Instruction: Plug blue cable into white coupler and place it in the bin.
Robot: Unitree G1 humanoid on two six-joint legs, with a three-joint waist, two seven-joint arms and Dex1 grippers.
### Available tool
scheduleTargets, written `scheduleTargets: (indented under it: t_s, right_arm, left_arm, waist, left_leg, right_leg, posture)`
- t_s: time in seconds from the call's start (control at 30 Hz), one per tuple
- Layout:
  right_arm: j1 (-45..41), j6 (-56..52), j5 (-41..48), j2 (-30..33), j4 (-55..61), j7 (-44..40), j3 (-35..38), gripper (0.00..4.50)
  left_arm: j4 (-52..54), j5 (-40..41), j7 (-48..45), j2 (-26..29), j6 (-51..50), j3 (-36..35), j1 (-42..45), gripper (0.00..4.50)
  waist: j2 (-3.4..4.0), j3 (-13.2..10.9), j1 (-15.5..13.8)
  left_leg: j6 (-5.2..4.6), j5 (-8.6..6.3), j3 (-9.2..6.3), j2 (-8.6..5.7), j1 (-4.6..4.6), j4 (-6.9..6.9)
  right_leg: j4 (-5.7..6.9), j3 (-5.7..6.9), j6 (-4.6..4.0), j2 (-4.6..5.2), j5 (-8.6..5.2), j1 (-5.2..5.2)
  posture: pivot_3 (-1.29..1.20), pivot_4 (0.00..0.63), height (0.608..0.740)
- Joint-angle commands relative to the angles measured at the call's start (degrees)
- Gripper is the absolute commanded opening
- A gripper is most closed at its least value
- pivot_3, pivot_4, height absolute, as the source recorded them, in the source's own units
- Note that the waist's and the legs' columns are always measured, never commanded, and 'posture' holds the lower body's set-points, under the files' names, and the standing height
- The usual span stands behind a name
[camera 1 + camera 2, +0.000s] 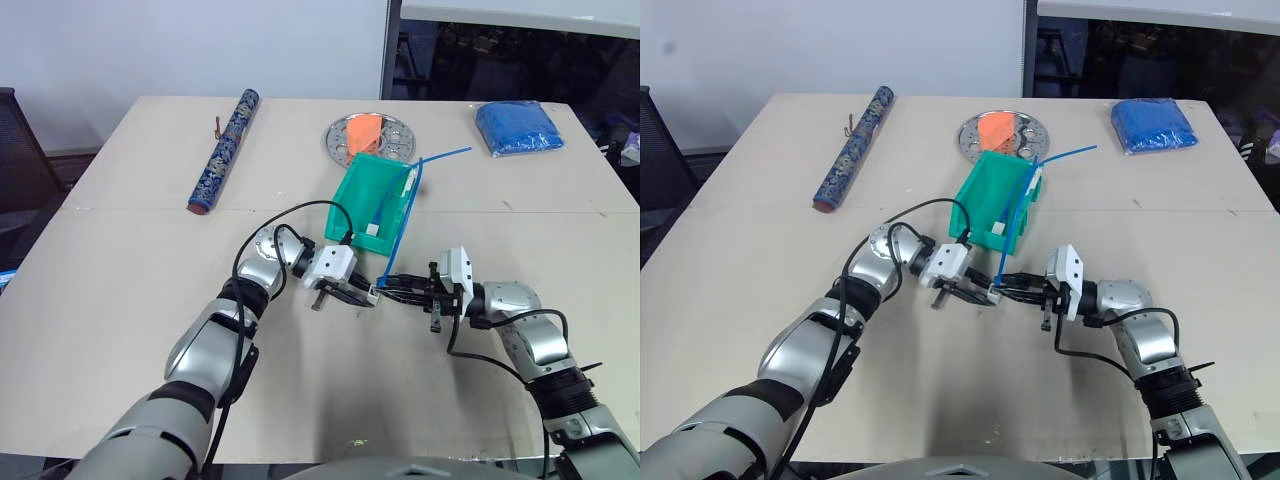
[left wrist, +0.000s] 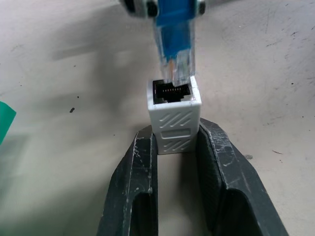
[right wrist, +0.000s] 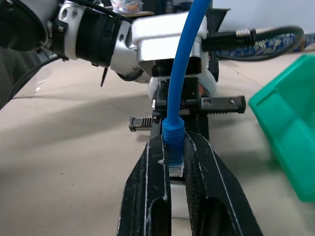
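Observation:
The white coupler [image 2: 174,113] is a small cube held level just above the table, with my left gripper [image 2: 174,142] shut on its sides and its dark socket facing away from the fingers. My right gripper [image 3: 173,162] is shut on the clear plug end of the blue cable [image 3: 179,69]. The two grippers meet tip to tip over the table's middle [image 1: 378,292]. The plug's tip [image 2: 176,69] sits at the socket's mouth; how deep it goes I cannot tell. The cable's free length arcs up past the teal bin [image 1: 362,188], which stands just beyond both grippers.
Inside the bin lie another blue cable and small white parts [image 1: 385,215]. Behind it sits a round silver plate [image 1: 345,140] with an orange piece. A rolled blue patterned mat [image 1: 224,150] lies far left, and a folded blue cloth [image 1: 518,128] far right.

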State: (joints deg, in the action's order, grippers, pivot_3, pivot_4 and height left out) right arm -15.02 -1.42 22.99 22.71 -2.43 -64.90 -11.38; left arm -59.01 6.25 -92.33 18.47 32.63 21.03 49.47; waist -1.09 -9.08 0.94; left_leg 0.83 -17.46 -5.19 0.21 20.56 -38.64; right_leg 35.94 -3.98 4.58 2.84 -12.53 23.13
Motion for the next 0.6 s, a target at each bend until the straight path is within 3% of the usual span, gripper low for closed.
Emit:
scheduleTargets:
  t_s: [0.03,0.33,0.6]
  right_arm:
    - [-0.04,-1.08,-0.21,0.12,1.97,0.71,0.42,0.00]
    - [0.40,-5.54,-4.37,2.56,2.61,1.98,-2.20,0.00]
    - [-0.82,-5.81,-6.22,0.82,0.42,3.44,-4.35,0.00]
  left_arm:
    - [-1.33,-3.19,-0.16,0.42,-0.82,0.36,-1.28,0.48]
    - [-0.61,-1.85,0.00,-0.31,-4.68,-1.81,-0.91,0.48]
    - [2.22,-0.57,-0.17,-0.41,-7.99,-1.85,-1.82,0.48]
  waist:
    - [0.00,0.00,0.01]
    - [-0.03,0.04,0.04]
    - [-0.03,0.03,0.12]
  left_leg:
    - [0.00,0.00,-0.01,0.00,-0.01,0.00]
    - [0.00,0.00,-0.01,0.00,-0.17,0.00]
    - [0.00,0.00,-0.01,0.02,-0.49,0.01]
  right_leg:
    - [0.01,0.00,0.00,0.00,0.00,0.00]
    - [0.03,0.00,0.01,-0.01,0.00,-0.16]
    - [0.01,0.00,0.01,-0.02,-0.01,-0.51]
  posture:
    - [0.00,0.150,0.740]
    - [0.00,0.150,0.740]
    - [0.00,0.150,0.740]
